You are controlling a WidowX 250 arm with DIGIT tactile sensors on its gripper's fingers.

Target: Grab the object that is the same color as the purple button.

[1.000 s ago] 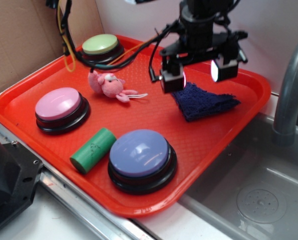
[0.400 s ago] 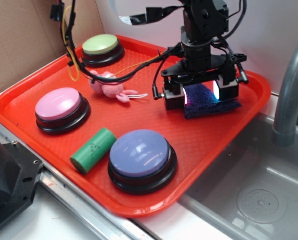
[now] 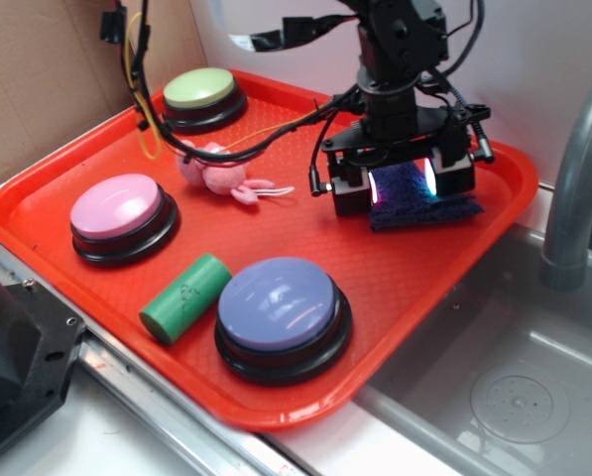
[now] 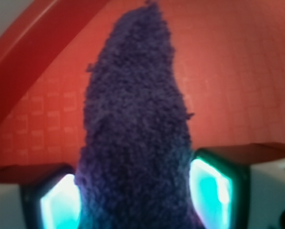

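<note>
The gripper [image 3: 403, 185] stands low over the far right part of the red tray [image 3: 305, 248], its jaws parted and straddling the dark purple cloth [image 3: 424, 203], which lies flat on the tray floor and matches the purple button [image 3: 278, 302] near the front edge. In the wrist view the cloth [image 4: 135, 133] runs lengthwise straight out from between the two lit pads [image 4: 211, 188], filling the gap, with its tapered tip pointing away. Neither pad clearly presses the fabric, so nothing looks gripped; closing straight across that long axis should catch it
</note>
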